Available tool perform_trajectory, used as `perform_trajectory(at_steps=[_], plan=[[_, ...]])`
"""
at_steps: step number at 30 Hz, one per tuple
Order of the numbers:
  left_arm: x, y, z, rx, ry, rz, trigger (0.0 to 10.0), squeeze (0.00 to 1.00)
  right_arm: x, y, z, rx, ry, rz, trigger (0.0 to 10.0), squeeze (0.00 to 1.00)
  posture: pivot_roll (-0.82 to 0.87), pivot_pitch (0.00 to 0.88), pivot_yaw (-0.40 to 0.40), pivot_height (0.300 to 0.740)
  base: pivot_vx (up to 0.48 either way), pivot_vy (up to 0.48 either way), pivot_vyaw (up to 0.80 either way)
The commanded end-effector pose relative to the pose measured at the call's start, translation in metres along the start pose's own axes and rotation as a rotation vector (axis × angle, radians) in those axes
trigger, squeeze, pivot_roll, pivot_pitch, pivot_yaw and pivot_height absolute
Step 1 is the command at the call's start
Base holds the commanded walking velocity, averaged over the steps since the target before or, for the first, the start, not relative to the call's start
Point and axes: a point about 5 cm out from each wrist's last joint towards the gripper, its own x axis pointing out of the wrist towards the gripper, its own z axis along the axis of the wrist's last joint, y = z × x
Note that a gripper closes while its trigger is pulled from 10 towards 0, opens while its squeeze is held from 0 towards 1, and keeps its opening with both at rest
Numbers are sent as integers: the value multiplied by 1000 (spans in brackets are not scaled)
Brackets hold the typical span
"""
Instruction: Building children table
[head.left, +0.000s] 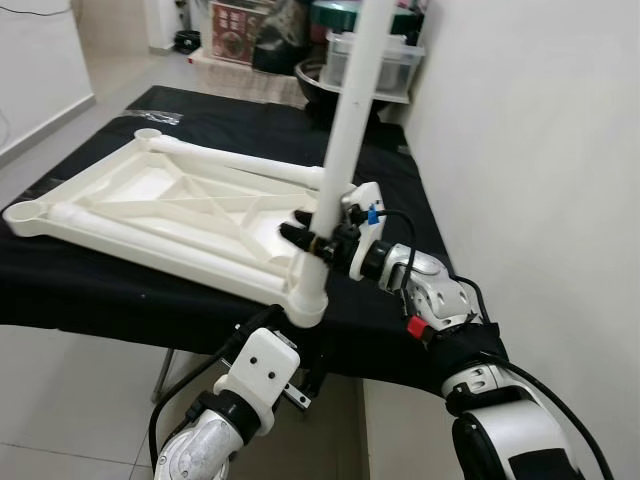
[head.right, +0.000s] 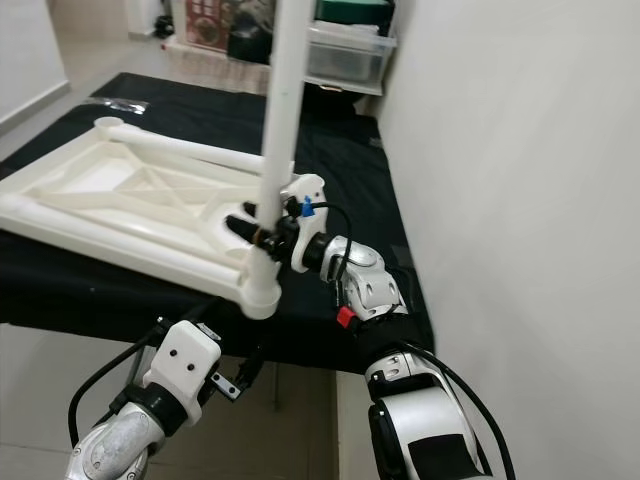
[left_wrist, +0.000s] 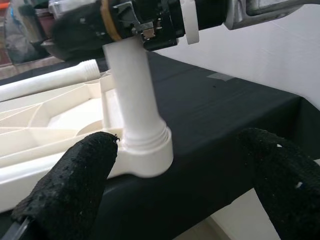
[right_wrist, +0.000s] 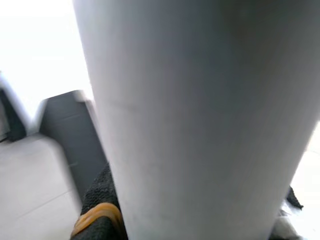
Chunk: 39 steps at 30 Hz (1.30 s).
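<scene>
Head eyes look down, wrist cameras near table leg (left_wrist: 131, 95)

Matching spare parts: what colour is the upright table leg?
White, like the tabletop; the leg shows best in the left eye view.

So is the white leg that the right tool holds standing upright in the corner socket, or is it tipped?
Nearly upright. The white leg rises from the corner socket of the tabletop, leaning slightly, with the right tool closed around it.
</scene>
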Motion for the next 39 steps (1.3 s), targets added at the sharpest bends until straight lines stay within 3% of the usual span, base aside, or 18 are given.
perform_trajectory(at_steps=[1,2,4,5,7,13,17,18,19,20,24,25,26,27,31,33,34,39], plan=[[0,-4,-4,6,12,-16,10000,0,-11,-22,0,8,-23,-242,0,0,102,0,-163,740,0,0,0],[0,-4,-4,6,12,-16,10000,0,-11,-22,0,8,-23,-242,0,0,102,0,-163,740,0,0,0],[0,-4,-5,1,13,-16,10000,0,-25,-41,-7,27,-34,-557,0,0,99,2,-158,740,0,0,0],[0,-4,-5,1,13,-16,10000,0,-25,-41,-7,27,-34,-557,0,0,99,2,-158,740,0,0,0],[0,-4,-5,-2,13,-16,10000,0,-42,-51,-13,50,-39,-833,0,0,101,4,-156,740,0,0,0],[1,-4,-4,0,11,-18,10000,0,-50,-41,-26,150,-17,-1053,0,0,106,11,-156,740,0,0,0],[1,-5,-3,3,8,-19,10000,0,-42,-31,-27,176,-14,-1051,0,0,108,11,-156,740,0,0,0],[1,-4,-3,2,8,-18,10000,0,-35,-28,-25,193,-29,-1007,10000,0,105,17,-158,740,0,0,0],[1,-4,-3,2,7,-16,10000,0,-31,-26,-23,204,-40,-983,10000,0,105,17,-158,740,0,0,0],[2,-4,-3,2,8,-15,10000,0,-26,-24,-17,192,-74,-928,10000,1000,101,20,-160,740,0,0,0],[1,-3,-4,3,10,-15,10000,0,-21,-22,-8,189,-138,-845,10000,1000,101,20,-160,740,0,0,0],[2,-4,-4,0,9,-16,10000,0,-19,-23,-1,216,-180,-779,10000,827,94,26,-164,740,0,0,0],[2,-4,-4,0,9,-16,10000,0,-19,-23,-1,216,-180,-779,10000,827,94,26,-164,740,0,0,0],[2,-4,-4,-1,8,-18,10000,0,-20,-27,7,229,-232,-714,10000,0,96,29,-163,740,0,0,0],[3,-5,-3,-3,6,-19,10000,0,-22,-31,21,218,-296,-560,10000,0,95,30,-163,740,0,0,0],[3,-5,-3,-3,5,-19,10000,0,-23,-28,24,221,-290,-403,10000,0,93,33,-165,740,0,0,0],[3,-4,-3,-3,3,-18,10000,0,-25,-21,25,203,-241,-127,10000,0,92,33,-163,740,0,0,0],[3,-5,-3,1,1,-21,10000,0,-30,-11,21,180,-152,121,10000,0,92,34,-165,740,0,0,0]])
